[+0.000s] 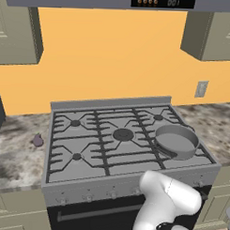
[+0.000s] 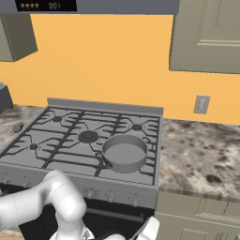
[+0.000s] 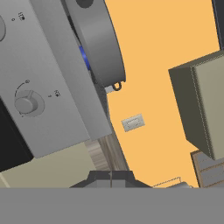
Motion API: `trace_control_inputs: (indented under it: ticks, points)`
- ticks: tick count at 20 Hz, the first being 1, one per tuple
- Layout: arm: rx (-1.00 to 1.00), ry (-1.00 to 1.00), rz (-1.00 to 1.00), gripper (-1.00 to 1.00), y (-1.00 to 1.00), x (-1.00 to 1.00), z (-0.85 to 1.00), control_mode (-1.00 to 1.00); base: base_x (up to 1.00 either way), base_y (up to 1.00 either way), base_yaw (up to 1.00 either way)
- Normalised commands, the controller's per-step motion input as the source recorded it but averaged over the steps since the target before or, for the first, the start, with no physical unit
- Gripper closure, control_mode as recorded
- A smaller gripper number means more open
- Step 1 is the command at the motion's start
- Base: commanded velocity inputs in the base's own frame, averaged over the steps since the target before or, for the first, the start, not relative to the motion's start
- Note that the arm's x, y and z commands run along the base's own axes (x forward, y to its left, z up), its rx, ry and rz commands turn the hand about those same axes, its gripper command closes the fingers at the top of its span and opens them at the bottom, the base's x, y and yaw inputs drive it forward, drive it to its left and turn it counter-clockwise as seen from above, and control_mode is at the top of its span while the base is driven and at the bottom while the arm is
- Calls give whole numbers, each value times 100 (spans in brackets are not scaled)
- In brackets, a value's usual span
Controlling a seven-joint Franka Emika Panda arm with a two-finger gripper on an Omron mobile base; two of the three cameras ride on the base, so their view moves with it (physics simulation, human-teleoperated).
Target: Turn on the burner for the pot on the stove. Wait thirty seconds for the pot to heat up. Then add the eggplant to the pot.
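Your pot (image 1: 176, 141) sits on the stove (image 1: 81, 181) at the front-right burner, at about 4 o'clock from the large middle burner (image 1: 123, 134), its short dark handle (image 1: 159, 150) pointing toward the stove's front-left. In your hand view a blue glow (image 3: 84, 57) shows just under the pot's base. The eggplant (image 1: 37, 141) lies on the marbled counter (image 1: 14, 155), at 9 o'clock from the stove and well apart from the pot. Near the gripper (image 3: 111, 178), whose fingertips meet with nothing between them, you have a front knob (image 3: 26, 104). A wall outlet (image 1: 201, 89) sits at 1 o'clock from the pot.
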Motion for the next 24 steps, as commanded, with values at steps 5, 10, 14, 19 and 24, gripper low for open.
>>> trace_control_inputs:
  ticks: [5,10,14,19,24]
  points:
    - [0,0,0,100,0,0,0,-100,0,0,0]
    - [0,0,0,100,0,0,0,-100,0,0,0]
    - [0,0,0,100,0,0,0,-100,0,0,0]
    - [0,0,0,100,0,0,0,-100,0,0,0]
    - [0,0,0,100,0,0,0,-100,0,0,0]
